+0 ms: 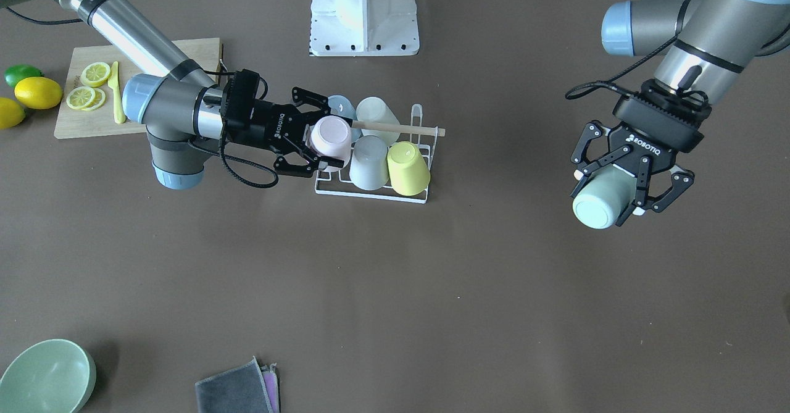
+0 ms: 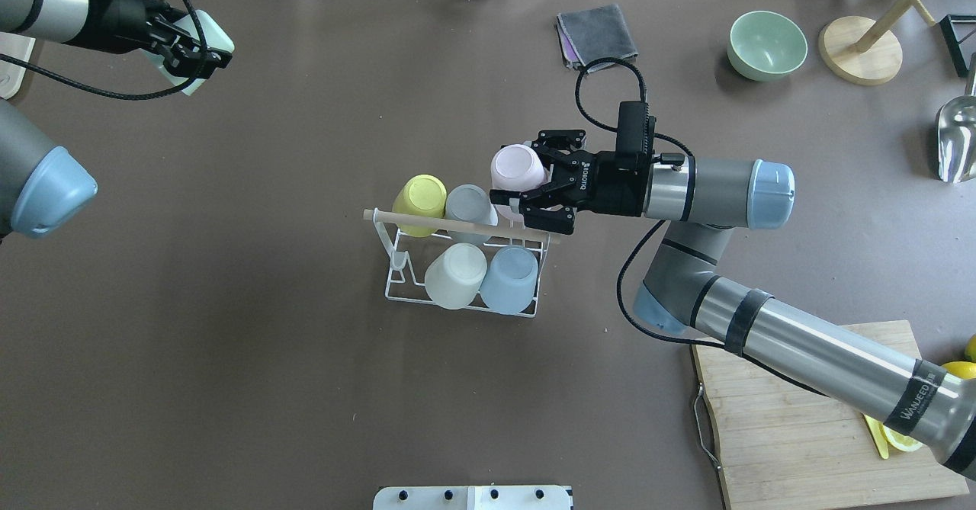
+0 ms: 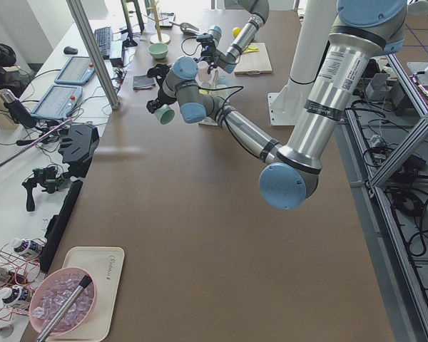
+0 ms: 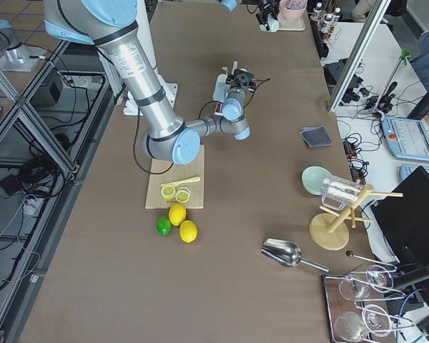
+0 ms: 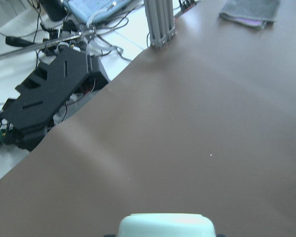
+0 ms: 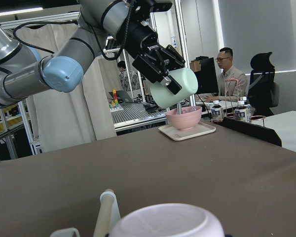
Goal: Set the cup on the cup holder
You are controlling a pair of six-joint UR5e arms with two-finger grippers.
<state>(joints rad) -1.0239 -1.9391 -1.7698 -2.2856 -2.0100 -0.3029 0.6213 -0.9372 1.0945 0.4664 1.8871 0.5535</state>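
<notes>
Pink cup [image 1: 333,141], bottom-up, sits clamped between the right gripper [image 1: 321,136]'s jaws at the end of the white cup holder [image 1: 370,194], just beside the grey cup [image 1: 368,163] — tilted, I judge, to slip over a prong. Overhead, the left gripper [image 2: 194,37] is closed around a mint cup [image 2: 217,37], well apart — likely awaiting its turn. In the right wrist view, that cup hangs above the table.

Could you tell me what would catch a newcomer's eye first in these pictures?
The small white wire cup holder with a wooden bar stands mid-table, carrying four bottom-up pastel cups. The right gripper grips a pale pink cup at its end, beside the grey one. Off on the robot's left, the left gripper holds a mint green cup in the air above the brown table.
</notes>
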